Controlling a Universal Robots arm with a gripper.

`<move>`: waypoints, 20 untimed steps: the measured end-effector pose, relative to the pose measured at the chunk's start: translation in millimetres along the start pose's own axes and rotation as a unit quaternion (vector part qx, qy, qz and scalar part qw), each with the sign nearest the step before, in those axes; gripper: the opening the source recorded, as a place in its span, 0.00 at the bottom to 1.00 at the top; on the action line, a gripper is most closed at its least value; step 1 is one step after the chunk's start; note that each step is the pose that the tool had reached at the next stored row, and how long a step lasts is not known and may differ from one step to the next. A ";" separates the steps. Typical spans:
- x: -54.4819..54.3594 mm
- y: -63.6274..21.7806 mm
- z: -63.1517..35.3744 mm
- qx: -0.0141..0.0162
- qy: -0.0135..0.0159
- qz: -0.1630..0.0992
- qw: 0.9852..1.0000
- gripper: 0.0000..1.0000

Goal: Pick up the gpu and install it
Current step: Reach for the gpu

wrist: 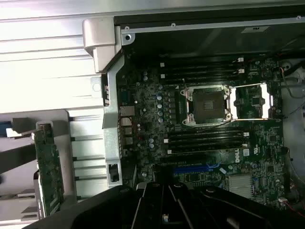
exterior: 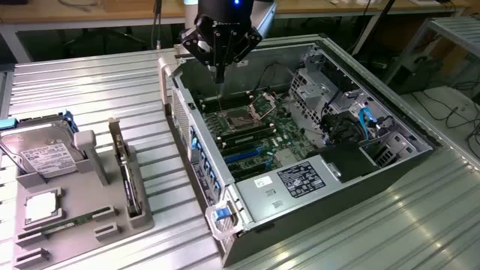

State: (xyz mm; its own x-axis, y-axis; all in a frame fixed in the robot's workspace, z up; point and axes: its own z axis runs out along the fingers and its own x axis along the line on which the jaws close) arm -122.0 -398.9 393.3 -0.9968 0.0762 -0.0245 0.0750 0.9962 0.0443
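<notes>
The gpu (exterior: 125, 169) is a thin dark card standing on edge in a slot of the grey holder (exterior: 82, 225) at the exterior view's left, with its pale bracket end toward the back. The wrist view has it as a greenish card (wrist: 47, 171) beside the case. My gripper (exterior: 220, 77) hangs over the back corner of the open computer case (exterior: 300, 219), above the motherboard (wrist: 205, 124). It is shut with nothing in it and well apart from the gpu. The gripper's dark body (wrist: 164, 195) sits over the memory slots.
A silver hard drive (exterior: 41, 149), a processor (exterior: 41, 205) and a narrow green memory stick (exterior: 71, 220) also rest on the holder. The case's metal side wall (exterior: 188, 129) stands between holder and motherboard. An open processor socket (wrist: 207, 105) and blue cables (exterior: 366, 121) lie inside.
</notes>
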 end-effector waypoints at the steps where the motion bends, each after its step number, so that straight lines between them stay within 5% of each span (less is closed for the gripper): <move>1: 0.2 0.0 0.0 0.000 0.000 0.000 1.000 0.11; 20: 7.6 -1.5 -0.2 0.000 0.000 0.000 1.000 0.11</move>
State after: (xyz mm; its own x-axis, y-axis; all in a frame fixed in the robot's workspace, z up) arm -129.7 -399.9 393.3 -0.9968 0.0762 -0.0245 0.0751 0.9962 0.0444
